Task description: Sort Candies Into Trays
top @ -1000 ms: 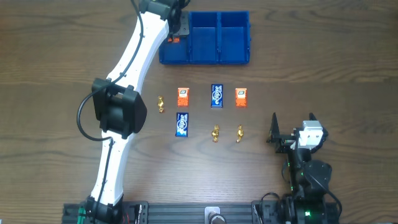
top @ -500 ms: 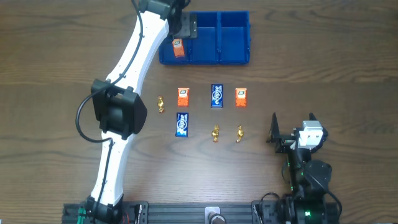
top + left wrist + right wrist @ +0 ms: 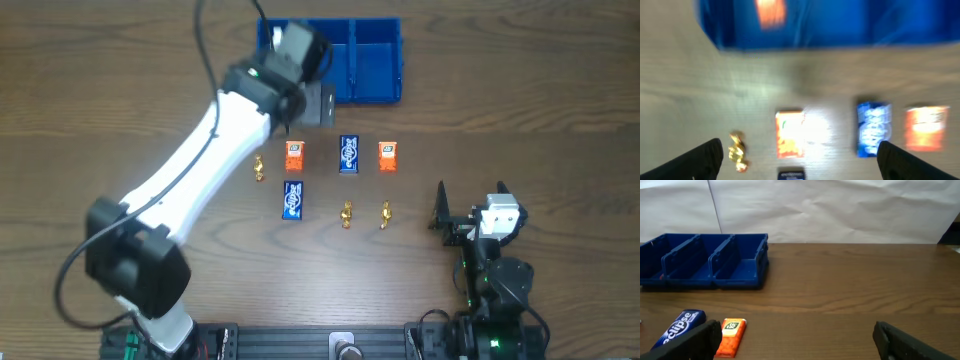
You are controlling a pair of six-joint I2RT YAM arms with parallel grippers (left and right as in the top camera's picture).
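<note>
The brown wooden bench [image 3: 560, 100] is flat, with long grain lines running across it. The white left arm [image 3: 190, 170] has swung back from the blue tray [image 3: 401, 70], which sits by the far edge of the bench. A moment ago its left hand [image 3: 800, 154] was over the tray's left end pocket and let go of an orange box [image 3: 771, 11]. That box now lies in that pocket, so one candy is sorted. I think the arm is coming back for the next one.

The left hand is wide open and holds nothing. It hangs over the candies in the middle of the bench. The right hand [image 3: 797, 340] has not moved. It waits nearer the front edge, wide open and empty too.

The tray looks like hard, shiny plastic, with three oblong pockets and straight walls.

Seven candies are left on the bench:
- The two blue packs [image 3: 348, 154] are long, flat and smooth.
- The two orange boxes [image 3: 388, 155] are small, flat rectangles, and one lies just under the left hand.
- The three gold candies [image 3: 347, 214] are the smallest, in shiny, crinkly foil with twisted ends.
</note>
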